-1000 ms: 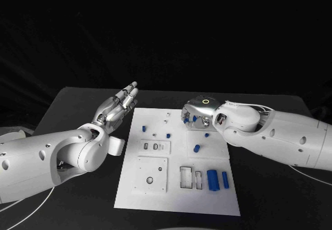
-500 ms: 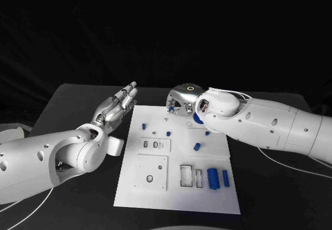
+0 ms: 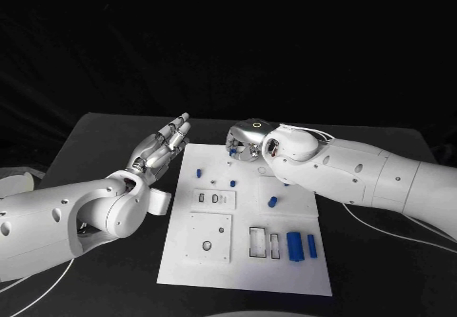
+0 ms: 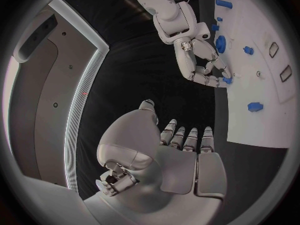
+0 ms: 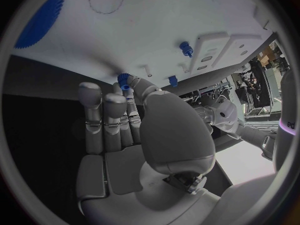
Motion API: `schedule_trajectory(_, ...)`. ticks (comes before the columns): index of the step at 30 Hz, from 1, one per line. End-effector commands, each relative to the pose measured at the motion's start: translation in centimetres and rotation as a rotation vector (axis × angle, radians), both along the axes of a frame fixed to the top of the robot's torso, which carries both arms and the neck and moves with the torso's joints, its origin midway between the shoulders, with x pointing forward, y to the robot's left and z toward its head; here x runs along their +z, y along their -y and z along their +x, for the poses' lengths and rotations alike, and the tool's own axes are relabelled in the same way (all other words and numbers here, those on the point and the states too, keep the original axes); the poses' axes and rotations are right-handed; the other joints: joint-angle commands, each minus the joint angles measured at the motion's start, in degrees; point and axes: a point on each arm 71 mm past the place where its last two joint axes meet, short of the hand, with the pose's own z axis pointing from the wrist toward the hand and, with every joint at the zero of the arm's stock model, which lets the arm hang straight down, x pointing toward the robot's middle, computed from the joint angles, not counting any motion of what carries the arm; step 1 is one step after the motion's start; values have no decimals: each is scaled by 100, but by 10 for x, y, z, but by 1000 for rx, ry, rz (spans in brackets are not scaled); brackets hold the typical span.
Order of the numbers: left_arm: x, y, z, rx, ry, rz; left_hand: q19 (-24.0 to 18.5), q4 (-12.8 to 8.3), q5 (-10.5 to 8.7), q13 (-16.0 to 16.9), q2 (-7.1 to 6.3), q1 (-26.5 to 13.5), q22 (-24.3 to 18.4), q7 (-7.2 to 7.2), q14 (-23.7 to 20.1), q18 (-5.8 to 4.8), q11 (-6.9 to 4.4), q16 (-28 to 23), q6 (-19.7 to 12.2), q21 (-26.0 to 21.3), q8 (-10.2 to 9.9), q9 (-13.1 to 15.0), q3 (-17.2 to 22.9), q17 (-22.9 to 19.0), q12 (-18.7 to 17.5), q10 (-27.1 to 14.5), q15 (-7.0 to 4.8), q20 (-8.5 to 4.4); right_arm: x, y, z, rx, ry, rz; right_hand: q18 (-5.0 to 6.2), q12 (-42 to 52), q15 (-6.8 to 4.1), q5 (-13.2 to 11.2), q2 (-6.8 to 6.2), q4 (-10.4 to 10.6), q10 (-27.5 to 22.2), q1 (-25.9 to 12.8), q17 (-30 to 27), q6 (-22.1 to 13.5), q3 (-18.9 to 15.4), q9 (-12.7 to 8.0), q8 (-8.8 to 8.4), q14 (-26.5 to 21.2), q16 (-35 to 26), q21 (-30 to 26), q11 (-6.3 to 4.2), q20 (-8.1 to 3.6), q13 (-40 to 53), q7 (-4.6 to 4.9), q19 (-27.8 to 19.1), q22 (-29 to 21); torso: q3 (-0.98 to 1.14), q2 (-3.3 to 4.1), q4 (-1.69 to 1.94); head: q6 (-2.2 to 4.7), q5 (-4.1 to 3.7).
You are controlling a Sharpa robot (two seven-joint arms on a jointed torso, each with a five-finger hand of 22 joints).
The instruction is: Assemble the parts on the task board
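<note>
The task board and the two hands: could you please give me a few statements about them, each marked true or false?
1. The left hand holds a blue part. False: it holds nothing; its fingers are straight, beside the board's far left corner.
2. The right hand is over the far end of the task board. True.
3. Two long blue parts lie side by side near the board's near right corner. True.
4. The board is black, on a white table. False: the board is white and the table black.
5. The right hand's fingertips are at a small blue part. True.
</note>
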Motion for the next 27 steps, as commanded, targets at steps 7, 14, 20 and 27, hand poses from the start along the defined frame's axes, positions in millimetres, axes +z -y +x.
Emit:
schedule_trajectory(7, 1, 3, 0, -31, 6, -10, 8, -1, 57, 1, 2, 77, -8, 67, -6, 80, 65, -21, 47, -35, 28, 8, 41, -9, -22, 25, 55, 44, -5, 1, 1, -14, -18, -9, -6, -234, 33, -21, -113, 51, -254, -52, -251, -399, 139, -64, -272, -174, -240, -140, 56, 51, -16, -9, -205, -119, 1, -12, -5, 16, 3)
schedule_trajectory(14, -1, 3, 1, -33, -2, -12, 8, -5, 101, 2, 4, 124, -8, 108, -6, 79, 107, -21, 77, -35, 38, 12, 58, -9, -21, 30, 66, 58, -9, 7, 3, -50, -33, -17, 141, -274, 199, -589, -325, 194, -2163, -286, -1211, -2479, -195, -632, -397, -958, -1080, -1056, 203, 209, 0, -418, -1023, -877, 8, -27, -14, 51, 4)
schedule_trajectory(20, -2, 2, 1, -33, -8, -11, 8, -12, 144, 2, 1, 164, -8, 135, -6, 80, 126, -21, 100, -35, 46, 15, 72, -9, -20, 31, 72, 65, 1, 16, 1, -46, 25, 57, 159, -58, 221, -697, -291, 369, -2230, -262, -1266, -2527, -477, -722, -367, -1079, -1147, -1234, 197, 247, 53, -287, -1089, -896, 7, -37, -30, 101, 22)
schedule_trajectory(27, -3, 1, 0, -32, -13, -9, 8, -29, 230, 3, -15, 244, -8, 156, -6, 81, 138, -21, 122, -35, 56, 17, 99, -9, -20, 32, 82, 76, 33, 41, -11, -50, 51, 91, 161, 358, 202, -691, -176, 446, -1881, -162, -1374, -1912, -570, -674, -244, -1107, -1282, -1404, 165, 242, 136, -84, -1052, -916, -2, -58, -33, 66, 25)
